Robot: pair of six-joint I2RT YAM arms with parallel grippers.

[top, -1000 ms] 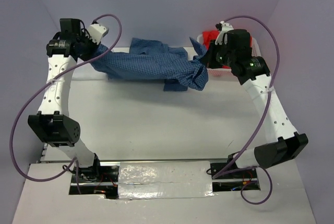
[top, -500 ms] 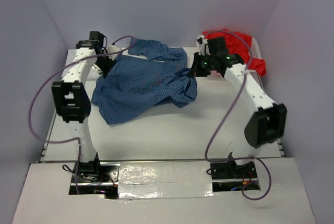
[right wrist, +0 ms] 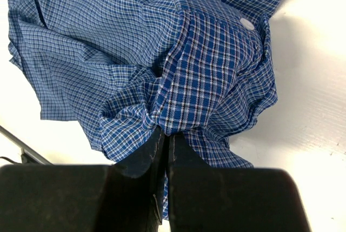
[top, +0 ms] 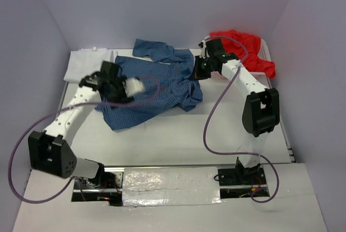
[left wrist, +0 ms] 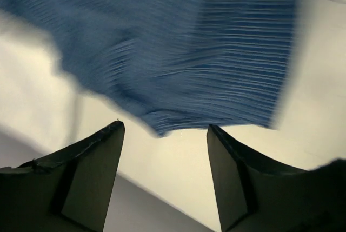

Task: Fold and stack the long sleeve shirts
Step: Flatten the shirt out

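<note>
- The blue checked shirt (top: 151, 88) lies rumpled across the far middle of the bench (top: 178, 134); its left part is roughly spread, its right part is bunched into folds, and one piece of it trails off toward the back wall
- A white shirt (top: 89, 61) lies flat at the far left corner, just beside the blue one; a red shirt (top: 243, 45) is heaped at the far right corner, behind the right arm
- The left end effector (left wrist: 165, 125) has its fingers standing well apart with nothing between them; it hangs over the shirt's left part, and its own view, blurred, shows a cloth edge and bare bench below
- The right end effector (right wrist: 166, 134) is pinched tight on a gathered fold of the blue checked shirt at its right side, close to a band of doubled cloth carrying a small white button (right wrist: 247, 24)
- Step in hand, as I judge it: laying the blue shirt out flat before any fold; no fold has been made in it yet, while the white shirt already lies folded
- The next move likely calls for the left end effector to take a fresh hold on a left edge or corner; then a pull away from the right-hand grip should draw out the bunching; which edge is hem and which is sleeve I cannot tell
</note>
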